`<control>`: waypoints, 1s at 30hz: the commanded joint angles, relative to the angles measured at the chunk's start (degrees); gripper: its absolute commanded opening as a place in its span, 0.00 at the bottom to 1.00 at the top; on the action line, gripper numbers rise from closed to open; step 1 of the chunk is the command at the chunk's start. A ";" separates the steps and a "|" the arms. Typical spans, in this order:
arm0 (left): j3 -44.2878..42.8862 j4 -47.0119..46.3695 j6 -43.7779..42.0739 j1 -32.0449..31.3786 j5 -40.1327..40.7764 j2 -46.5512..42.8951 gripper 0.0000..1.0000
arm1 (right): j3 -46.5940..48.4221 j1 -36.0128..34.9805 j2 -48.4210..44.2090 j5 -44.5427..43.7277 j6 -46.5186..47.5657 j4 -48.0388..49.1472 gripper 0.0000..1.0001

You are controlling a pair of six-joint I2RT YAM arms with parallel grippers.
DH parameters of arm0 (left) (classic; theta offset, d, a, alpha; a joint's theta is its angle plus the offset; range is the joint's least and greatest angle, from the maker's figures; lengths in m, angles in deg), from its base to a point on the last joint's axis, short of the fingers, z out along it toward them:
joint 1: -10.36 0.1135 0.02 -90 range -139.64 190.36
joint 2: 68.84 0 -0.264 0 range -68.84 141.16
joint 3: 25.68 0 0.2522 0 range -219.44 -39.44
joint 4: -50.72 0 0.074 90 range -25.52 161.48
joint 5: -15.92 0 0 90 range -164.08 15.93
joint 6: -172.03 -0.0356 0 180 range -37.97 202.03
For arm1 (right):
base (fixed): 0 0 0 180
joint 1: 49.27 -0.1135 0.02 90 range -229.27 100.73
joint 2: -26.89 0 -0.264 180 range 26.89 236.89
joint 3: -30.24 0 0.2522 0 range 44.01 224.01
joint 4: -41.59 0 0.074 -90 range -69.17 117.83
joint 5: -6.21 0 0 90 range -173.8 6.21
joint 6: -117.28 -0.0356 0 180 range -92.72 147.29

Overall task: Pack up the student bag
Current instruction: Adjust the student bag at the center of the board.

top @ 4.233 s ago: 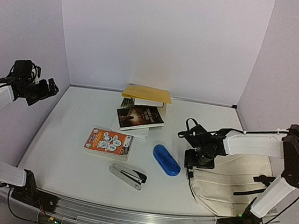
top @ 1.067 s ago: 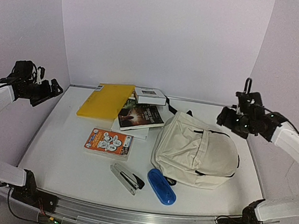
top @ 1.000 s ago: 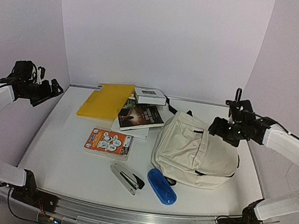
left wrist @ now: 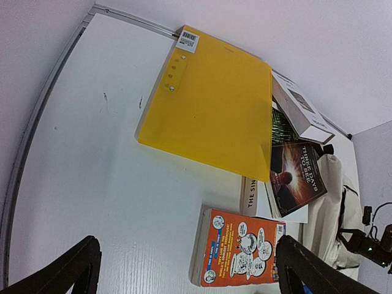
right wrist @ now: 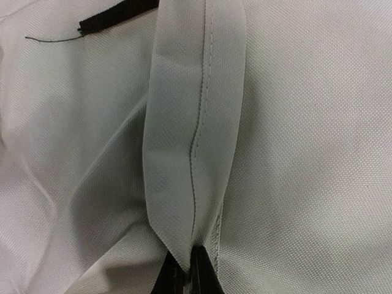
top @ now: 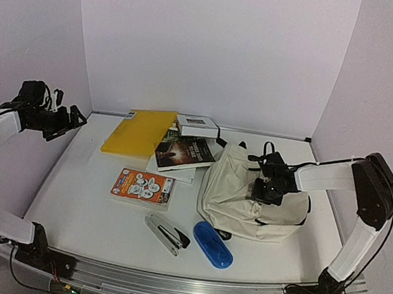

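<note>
The student bag (top: 236, 205), cream fabric with black straps, lies on the right half of the table. My right gripper (top: 267, 188) is down on its top and shut on a raised fold of the cream fabric (right wrist: 195, 122). In the right wrist view the dark fingertips (right wrist: 202, 275) pinch the base of that fold. My left gripper (top: 72, 117) hangs open at the far left, above the table. Nothing is between its fingers (left wrist: 73, 269). The bag (left wrist: 324, 202) shows at the right edge of the left wrist view.
A yellow folder (top: 139, 131) lies at the back, beside a white box (top: 197, 126) and a dark book (top: 185, 153) on a stack. An orange book (top: 143, 187) lies mid-left. A stapler (top: 167, 233) and a blue case (top: 213, 245) sit near the front.
My right arm has come down from the upper right onto the bag, and its gripper has shut on a fold of fabric. The left arm has barely moved.
</note>
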 commanded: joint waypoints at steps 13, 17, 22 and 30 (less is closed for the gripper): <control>-0.69 -0.94 -1.53 0.18 -1.32 0.64 1.00 | 0.93 -0.20 -29.03 9.20 -2.31 2.87 0.00; -0.72 -0.88 -1.46 0.18 -1.33 0.60 1.00 | 4.89 -0.33 -30.18 19.78 -2.08 5.19 0.00; -0.69 -0.89 -1.53 0.16 -1.18 0.29 1.00 | 7.29 -1.96 -29.80 27.02 -1.07 9.45 0.00; -0.77 -0.79 -1.44 0.12 -1.83 0.80 1.00 | 10.66 -4.74 -31.94 34.96 -1.37 14.94 0.00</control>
